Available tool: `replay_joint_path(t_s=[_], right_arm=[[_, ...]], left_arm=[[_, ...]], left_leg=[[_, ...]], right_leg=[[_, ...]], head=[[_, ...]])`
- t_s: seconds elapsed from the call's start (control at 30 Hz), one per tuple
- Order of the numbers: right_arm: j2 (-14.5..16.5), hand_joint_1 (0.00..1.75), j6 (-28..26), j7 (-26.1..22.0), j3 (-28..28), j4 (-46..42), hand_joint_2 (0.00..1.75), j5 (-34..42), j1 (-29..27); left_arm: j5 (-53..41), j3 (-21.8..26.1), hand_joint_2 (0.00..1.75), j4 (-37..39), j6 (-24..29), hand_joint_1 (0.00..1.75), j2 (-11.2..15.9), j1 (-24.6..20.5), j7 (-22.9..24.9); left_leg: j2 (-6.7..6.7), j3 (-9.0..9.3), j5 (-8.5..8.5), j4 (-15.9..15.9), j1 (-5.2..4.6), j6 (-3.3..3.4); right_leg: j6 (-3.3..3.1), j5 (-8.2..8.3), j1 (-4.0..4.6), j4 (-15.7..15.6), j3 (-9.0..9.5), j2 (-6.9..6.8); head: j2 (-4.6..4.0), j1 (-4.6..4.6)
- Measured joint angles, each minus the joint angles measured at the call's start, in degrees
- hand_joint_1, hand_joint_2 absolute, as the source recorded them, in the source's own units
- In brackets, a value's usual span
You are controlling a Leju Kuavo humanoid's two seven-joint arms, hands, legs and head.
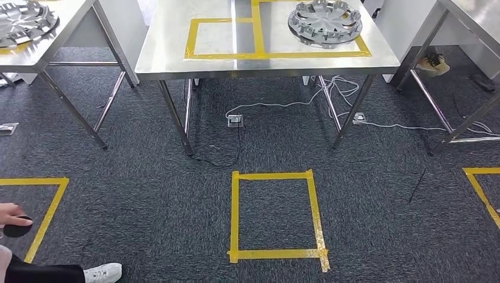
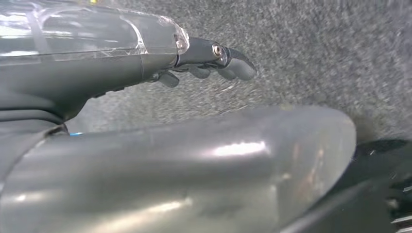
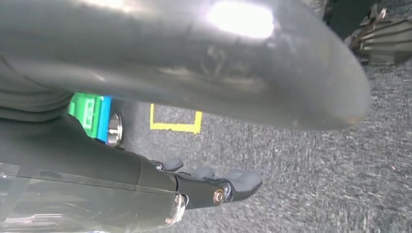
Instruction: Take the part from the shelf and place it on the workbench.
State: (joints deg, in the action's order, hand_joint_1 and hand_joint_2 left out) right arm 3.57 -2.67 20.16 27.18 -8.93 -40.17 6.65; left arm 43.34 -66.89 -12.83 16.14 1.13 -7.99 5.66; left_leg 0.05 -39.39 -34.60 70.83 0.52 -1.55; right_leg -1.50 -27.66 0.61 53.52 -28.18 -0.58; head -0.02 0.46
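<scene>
1. A silver wheel-cover part point(image 1: 325, 22) with a ring of tabs is seen lying flat on the far right of the middle steel tabletop point(image 1: 177, 59), inside a yellow tape outline point(image 1: 306, 54)
2. A smaller yellow tape rectangle point(image 1: 190, 38) is marked on the left half of the same tabletop, with nothing inside it
3. A second similar wheel cover point(image 1: 23, 20) is seen on another steel table point(image 1: 71, 23) at the far left, cut off by the picture edge
4. A yellow tape square point(image 1: 276, 215) is laid on the dark grey carpet point(image 1: 147, 177) near the middle, in front of the middle tabletop
5. White cables point(image 1: 330, 94) and two floor sockets point(image 1: 234, 120) are found on the carpet under the middle tabletop
6. At the near left, a person's hand point(image 1: 9, 213) holding a dark round object point(image 1: 17, 227) and a white shoe point(image 1: 103, 272) are visible beside another tape outline point(image 1: 50, 206)
7. The left hand point(image 2: 214, 60) is shown over the carpet, fingers gently curled and parted, with nothing held
8. The right hand point(image 3: 214, 187) is likewise shown above the carpet, fingers loosely spread and holding nothing; a yellow tape corner point(image 3: 175, 121) lies beyond it
</scene>
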Motion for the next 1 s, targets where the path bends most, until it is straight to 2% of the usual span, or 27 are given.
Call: replay_joint_path(t_s=[0.03,0.07,0.1,0.13,0.17,0.2,0.23,0.27,0.33,0.37,0.4,0.47,0.5,0.53,0.57,0.63,0.67,0.7,0.73,0.8,0.87,0.9,0.97,1.0], right_arm=[[-0.14,0.00,0.03,-0.69,-0.13,0.00,0.00,0.04,-0.02],[-0.22,0.00,0.02,-1.41,-0.22,-0.01,0.00,0.14,-0.03],[-0.26,0.00,-0.01,-2.10,-0.26,-0.01,0.00,0.31,-0.02],[-0.28,0.00,-0.06,-2.70,-0.27,-0.01,0.00,0.48,0.00],[-0.29,0.00,-0.13,-3.20,-0.27,-0.01,0.00,0.69,0.01],[-0.29,0.00,-0.19,-3.63,-0.28,-0.01,0.00,0.89,0.03],[-0.29,0.00,-0.24,-3.97,-0.28,-0.01,0.00,1.05,0.07],[-0.28,0.00,-0.29,-4.30,-0.29,0.00,0.00,1.23,0.11],[-0.33,0.00,-0.38,-4.79,-0.30,0.01,0.00,1.54,0.06],[-0.32,0.00,-0.44,-4.94,-0.30,0.03,0.00,1.67,-0.04],[-0.29,0.00,-0.50,-5.01,-0.31,0.04,0.00,1.74,-0.13],[-0.19,0.00,-0.57,-5.04,-0.33,0.07,0.00,1.77,-0.24],[-0.16,0.00,-0.60,-5.04,-0.34,0.07,0.00,1.77,-0.27],[-0.15,0.00,-0.62,-5.05,-0.34,0.07,0.00,1.77,-0.32],[-0.14,0.00,-0.64,-5.06,-0.34,0.07,0.00,1.77,-0.37],[-0.14,0.00,-0.67,-5.11,-0.35,0.05,0.00,1.78,-0.41],[-0.14,0.00,-0.68,-5.15,-0.36,0.05,0.00,1.79,-0.39],[-0.15,0.00,-0.67,-5.17,-0.38,0.05,0.00,1.82,-0.34],[-0.17,0.00,-0.67,-5.19,-0.39,0.05,0.00,1.88,-0.29],[-0.20,0.00,-0.60,-5.18,-0.41,0.07,0.00,2.11,-0.25],[-0.13,0.00,-0.47,-5.15,-0.40,0.08,0.00,2.31,-0.28],[-0.09,0.00,-0.38,-5.10,-0.40,0.08,0.00,2.35,-0.31],[-0.04,0.00,-0.23,-5.00,-0.39,0.08,0.00,2.37,-0.38],[-0.04,0.00,-0.17,-4.96,-0.39,0.08,0.00,2.38,-0.44]], left_arm=[[0.21,0.02,0.00,0.00,0.28,0.00,0.01,0.00,-0.71],[0.37,0.03,0.00,0.00,0.44,0.00,0.01,0.00,-1.08],[0.46,0.03,0.00,0.00,0.52,0.00,0.01,0.00,-1.20],[0.51,0.03,0.00,0.00,0.58,0.00,0.00,-0.03,-1.21],[0.53,0.03,0.00,0.00,0.63,0.00,-0.01,-0.09,-1.17],[0.56,0.04,0.00,0.00,0.69,0.00,-0.04,-0.16,-1.13],[0.60,0.05,0.00,0.00,0.73,0.00,-0.09,-0.22,-1.08],[0.66,0.06,0.00,0.00,0.75,0.00,-0.19,-0.21,-1.02],[0.79,0.07,0.00,0.01,0.73,0.00,-0.50,-0.05,-0.83],[0.83,0.07,0.00,0.01,0.71,0.00,-0.68,0.04,-0.72],[0.86,0.06,0.00,0.02,0.70,0.00,-0.83,0.09,-0.64],[0.88,0.06,0.00,0.03,0.68,0.00,-1.04,0.13,-0.58],[0.88,0.07,0.00,0.03,0.67,0.00,-1.09,0.19,-0.55],[0.88,0.07,0.00,0.04,0.67,0.00,-1.11,0.27,-0.53],[0.88,0.07,0.00,0.04,0.67,0.00,-1.13,0.34,-0.51],[0.88,0.07,0.00,0.03,0.67,0.00,-1.23,0.39,-0.51],[0.88,0.07,0.00,0.03,0.67,0.00,-1.32,0.36,-0.51],[0.87,0.07,0.00,0.02,0.67,0.00,-1.41,0.33,-0.51],[0.87,0.06,0.00,0.02,0.67,0.00,-1.51,0.32,-0.51],[0.83,0.05,0.00,0.02,0.67,0.00,-1.61,0.34,-0.51],[0.75,0.05,0.00,0.02,0.68,0.00,-1.64,0.30,-0.52],[0.70,0.05,0.00,0.02,0.69,0.00,-1.63,0.25,-0.53],[0.65,0.05,0.00,0.03,0.69,0.00,-1.63,0.17,-0.52],[0.64,0.05,0.00,0.03,0.69,0.00,-1.63,0.17,-0.51]], left_leg=[[-0.01,0.04,0.69,1.91,-0.01,-0.06],[-0.02,0.93,2.42,2.06,-0.02,-0.05],[-0.02,2.87,4.29,0.27,-0.03,0.02],[-0.02,5.54,5.14,-3.09,-0.03,0.19],[-0.04,8.38,4.98,-6.99,-0.08,0.42],[-0.07,10.62,4.08,-10.43,-0.12,0.70],[-0.10,11.86,3.03,-12.68,-0.20,1.07],[-0.13,12.26,2.53,-13.67,-0.28,1.46],[-0.09,11.96,2.71,-14.06,-0.16,2.35],[-0.06,11.82,3.03,-14.18,-0.07,2.72],[-0.03,11.60,3.35,-14.24,0.00,3.02],[-0.01,11.00,3.89,-14.17,-0.06,3.29],[0.01,10.70,4.11,-14.13,-0.10,3.28],[0.02,10.48,4.30,-14.10,-0.12,3.24],[0.03,10.36,4.44,-14.09,-0.13,3.18],[0.01,10.38,4.60,-14.11,-0.17,3.04],[0.03,10.36,4.66,-14.05,-0.27,2.91],[0.09,10.24,4.75,-14.01,-0.34,2.70],[0.23,10.05,4.87,-13.97,-0.40,2.45],[0.70,9.70,5.02,-13.94,-0.51,1.85],[0.65,9.07,3.87,-12.72,-0.54,1.27],[0.39,8.09,2.35,-10.59,-0.50,1.00],[-0.12,4.75,-1.55,-3.48,-0.33,0.59],[-0.19,3.15,-2.80,-0.13,-0.27,0.43]], right_leg=[[0.04,0.49,0.05,0.26,-0.88,-0.07],[0.12,0.91,0.07,0.61,-1.76,-0.12],[0.25,1.25,0.07,1.08,-2.62,-0.13],[0.41,1.48,0.06,1.67,-3.40,-0.12],[0.59,1.60,0.10,2.30,-4.09,-0.12],[0.83,1.74,0.15,2.89,-4.63,-0.12],[1.11,1.92,0.18,3.36,-5.07,-0.12],[1.42,2.13,0.21,3.65,-5.39,-0.12],[2.06,1.93,0.06,4.34,-5.87,0.00],[2.44,0.84,-0.06,5.59,-6.33,0.09],[2.84,-1.00,-0.23,8.01,-7.18,0.18],[3.56,-5.51,-0.52,15.35,-9.60,0.26],[3.73,-6.90,-0.61,18.43,-10.45,0.26],[3.76,-7.18,-0.63,19.78,-10.49,0.26],[3.65,-6.28,-0.61,18.81,-9.47,0.27],[3.01,-2.65,-0.52,11.55,-5.14,0.32],[2.56,-1.30,-0.40,7.69,-3.11,0.35],[2.09,-0.63,-0.27,5.00,-1.78,0.38],[1.69,-0.58,-0.15,3.62,-1.21,0.42],[1.13,-0.71,-0.15,2.86,-1.22,0.54],[0.63,-0.24,-0.41,1.99,-1.23,0.83],[0.39,0.08,-0.53,1.67,-1.29,1.03],[0.11,0.38,-0.45,1.66,-1.67,1.56],[0.09,0.45,-0.40,1.81,-1.91,1.89]], head=[[0.00,-0.03],[0.00,-0.04],[0.00,-0.05],[0.00,-0.08],[0.00,-0.14],[0.00,-0.20],[0.00,-0.23],[0.00,-0.20],[0.00,-0.08],[0.00,0.07],[0.00,0.21],[0.00,0.50],[0.00,0.54],[0.00,0.54],[0.00,0.56],[0.00,0.59],[0.00,0.59],[0.00,0.62],[0.00,0.66],[0.00,0.75],[0.00,0.57],[0.00,0.39],[0.00,0.03],[0.00,-0.03]])
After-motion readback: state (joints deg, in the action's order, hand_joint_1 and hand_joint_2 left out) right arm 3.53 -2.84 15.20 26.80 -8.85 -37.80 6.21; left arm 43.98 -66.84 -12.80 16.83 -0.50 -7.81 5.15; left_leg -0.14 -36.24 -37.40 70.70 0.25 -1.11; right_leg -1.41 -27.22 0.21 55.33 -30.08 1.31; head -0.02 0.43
